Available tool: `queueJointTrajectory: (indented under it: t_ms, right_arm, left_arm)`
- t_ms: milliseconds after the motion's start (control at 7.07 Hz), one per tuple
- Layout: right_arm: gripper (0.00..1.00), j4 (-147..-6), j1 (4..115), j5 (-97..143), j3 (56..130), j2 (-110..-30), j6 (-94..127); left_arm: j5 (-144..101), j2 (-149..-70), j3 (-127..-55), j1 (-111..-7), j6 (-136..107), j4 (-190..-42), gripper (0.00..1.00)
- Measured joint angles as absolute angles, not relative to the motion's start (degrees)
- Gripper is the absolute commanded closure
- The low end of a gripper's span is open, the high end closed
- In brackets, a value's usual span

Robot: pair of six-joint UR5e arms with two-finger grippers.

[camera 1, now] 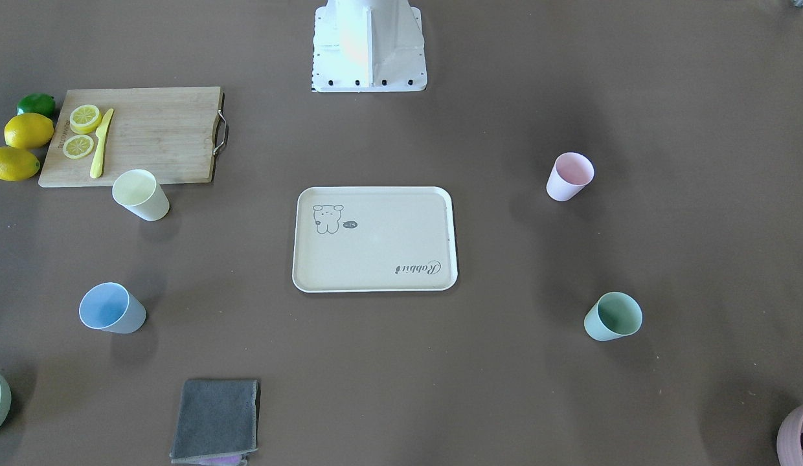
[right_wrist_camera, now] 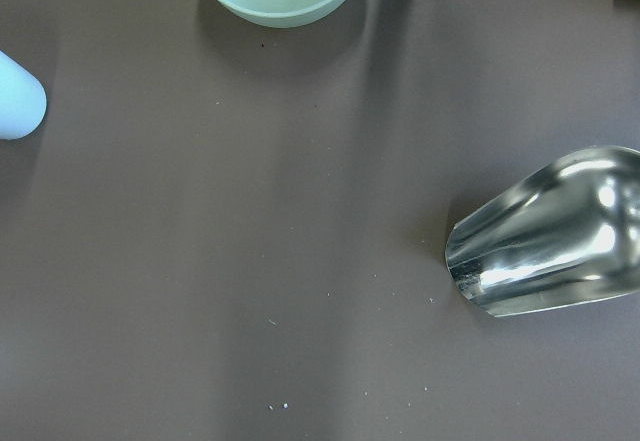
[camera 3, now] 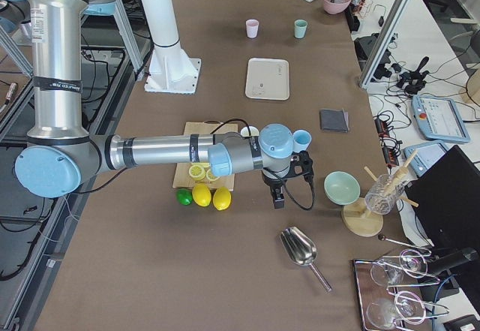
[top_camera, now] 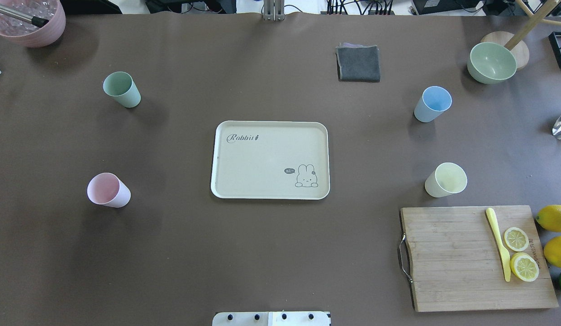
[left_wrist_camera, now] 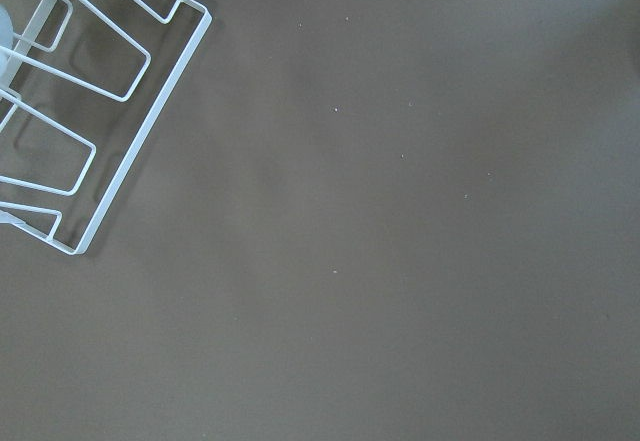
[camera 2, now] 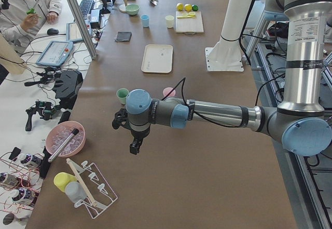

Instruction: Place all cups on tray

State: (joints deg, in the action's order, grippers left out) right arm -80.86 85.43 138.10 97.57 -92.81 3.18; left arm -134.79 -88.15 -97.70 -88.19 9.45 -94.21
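overhead view | tray at centre | all cups stand off it: mint cup 10 o'clock, pink cup 9, blue cup 2, yellow cup 3 | left gripper, right gripper: jaws open

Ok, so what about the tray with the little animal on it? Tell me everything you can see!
The tray is a flat beige rectangle with rounded corners and a raised white rim, probably matte plastic. One corner has a small long-eared animal drawn beside a "hi" bubble; the opposite corner says "Rabbit" in curly script. It lies level in the middle of the brown table, empty, touching nothing but the tabletop.
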Motion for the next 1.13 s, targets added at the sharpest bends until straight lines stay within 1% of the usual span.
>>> queueJointTrajectory:
  t_ms: [707,990,1131]
  right_arm:
    - [0.00,-80.86,84.82,138.24,97.83,-92.25,3.52]
    - [0.00,-80.26,82.19,139.30,97.98,-91.15,7.22]
    - [0.00,-78.05,80.03,139.78,98.04,-90.50,11.77]
  left_arm:
    - [-135.69,-88.11,-97.78,-88.18,9.60,-94.43,0.02]
    - [-136.04,-88.24,-99.13,-88.08,8.41,-94.66,0.02]
    - [-136.08,-88.35,-100.57,-87.62,3.66,-94.71,0.02]
